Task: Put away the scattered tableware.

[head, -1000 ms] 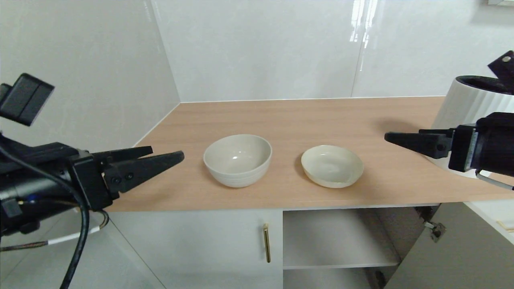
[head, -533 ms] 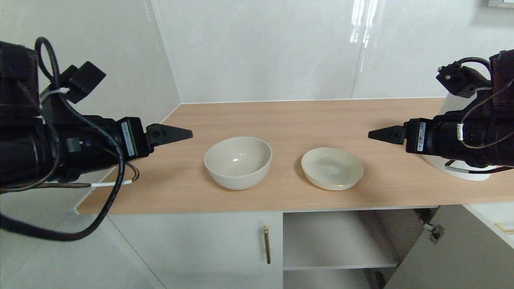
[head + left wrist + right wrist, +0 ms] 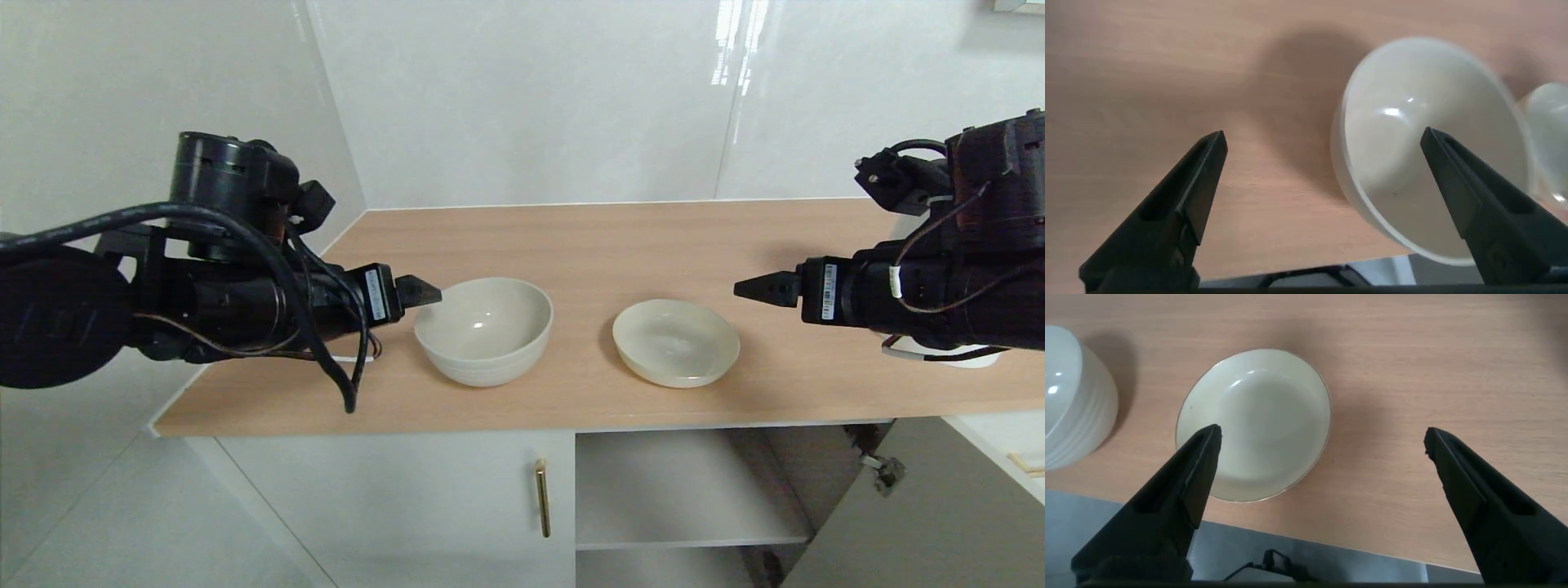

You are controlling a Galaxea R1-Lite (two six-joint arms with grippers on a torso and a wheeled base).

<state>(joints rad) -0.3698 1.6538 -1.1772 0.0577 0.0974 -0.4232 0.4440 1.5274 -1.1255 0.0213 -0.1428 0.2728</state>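
Note:
Two pieces of tableware sit on the wooden countertop. A deep cream bowl is at centre left and a shallow cream dish at centre right. My left gripper hovers at the bowl's left rim. In the left wrist view it is open, one finger over the bowl and the other over bare wood. My right gripper hangs just right of the dish, apart from it. From the right wrist it is open and empty, with the dish and the bowl below.
A white container stands behind my right arm, mostly hidden. Below the counter is a closed cabinet door with a gold handle. Beside it is an open shelf compartment with its door swung out at the right. Tiled walls close off the back and left.
Both arms have swung inward over the counter. The left gripper went right to the bowl's rim. The right gripper came left toward the dish. Bowl and dish stayed put.

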